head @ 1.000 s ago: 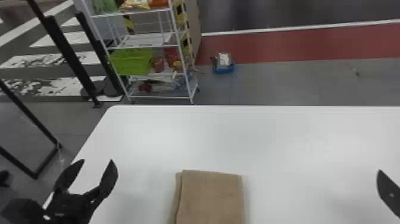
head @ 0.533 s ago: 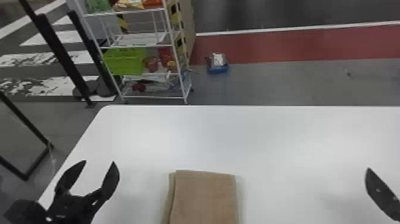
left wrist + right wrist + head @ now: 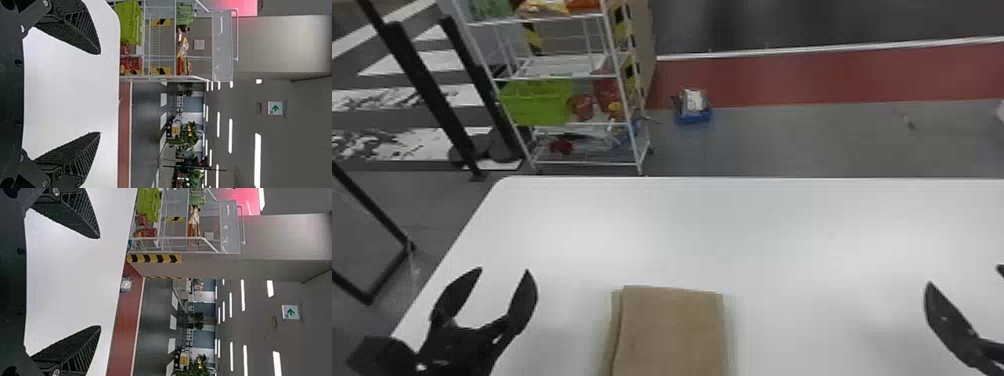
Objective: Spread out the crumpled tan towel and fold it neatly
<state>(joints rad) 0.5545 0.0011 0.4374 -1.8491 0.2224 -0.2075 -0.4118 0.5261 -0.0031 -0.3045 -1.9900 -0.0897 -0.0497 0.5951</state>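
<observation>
While the tan towel [image 3: 672,330] lies flat, it makes a tidy folded rectangle, a lower layer peeping out along its left side, its near end running out of the head view. It's resting on the white table [image 3: 732,225], which spreads out to both sides and beyond it. Over to the towel's left, apart from the cloth, there's the left gripper [image 3: 504,270], jaws released and spread wide! Across on the towel's right, well apart from it, comes the right gripper [image 3: 965,276], and those jaws are released too, with a broad gap confirmed by the right wrist view. Look past the towel, off the table's far edge: a white wire rack [image 3: 587,163] stands beyond and to the left, carrying a bright green crate [image 3: 537,102]. Almost straight beyond the towel, a small blue container [image 3: 693,117] sits on the floor, beside a red floor band [image 3: 807,80].
</observation>
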